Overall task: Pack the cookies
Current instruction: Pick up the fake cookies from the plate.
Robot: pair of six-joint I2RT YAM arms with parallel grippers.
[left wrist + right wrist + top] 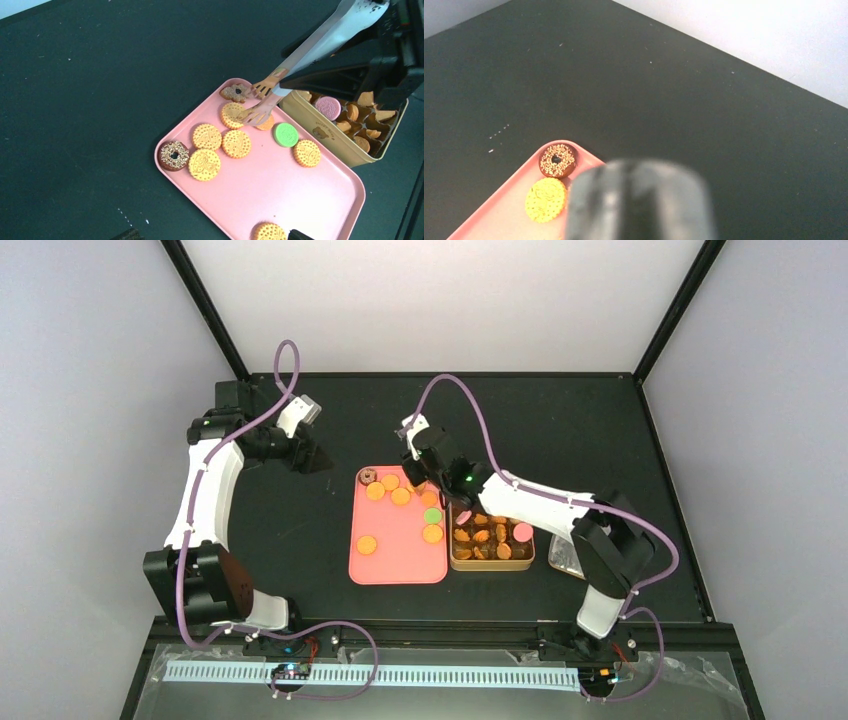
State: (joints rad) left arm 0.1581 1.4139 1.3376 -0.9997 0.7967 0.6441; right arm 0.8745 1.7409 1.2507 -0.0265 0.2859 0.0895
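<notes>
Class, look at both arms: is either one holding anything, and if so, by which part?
The right hand squeezes the metal tongs by their two arms, back from the tips. The left hand holds nothing.

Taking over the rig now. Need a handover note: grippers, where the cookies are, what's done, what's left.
Left gripper: open, empty, left of the pink rectangular tray.
Right gripper: shut on the metal tongs. The tips are spread at the tray's far corner, one over a yellow round biscuit, nothing pinched yet.
Done: the gold tin beside the tray is partly filled.
Left: about ten cookies on the tray, including a green one and a chocolate ring.
</notes>
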